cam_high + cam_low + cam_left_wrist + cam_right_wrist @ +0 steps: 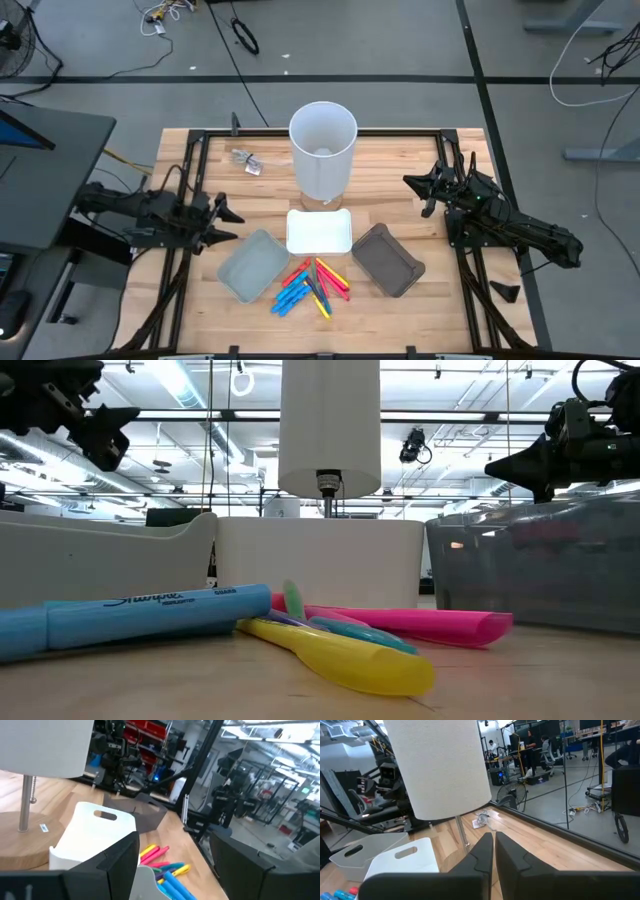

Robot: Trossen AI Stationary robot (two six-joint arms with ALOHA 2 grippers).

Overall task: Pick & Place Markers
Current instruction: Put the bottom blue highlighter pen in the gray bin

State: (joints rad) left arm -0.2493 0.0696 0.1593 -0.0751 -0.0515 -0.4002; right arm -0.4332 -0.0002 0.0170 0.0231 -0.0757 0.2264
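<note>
Markers lie heaped at the table's near edge, just in front of the white tray and between two grey trays, untouched, while the left gripper, fingers apart, and the right gripper, fingers together, hang well apart at either side, presumably awaiting the first pick.

Your low view: blue marker lying at left | yellow marker in front, pink marker behind it | white tray behind | lamp shade above | grey tray right.
</note>
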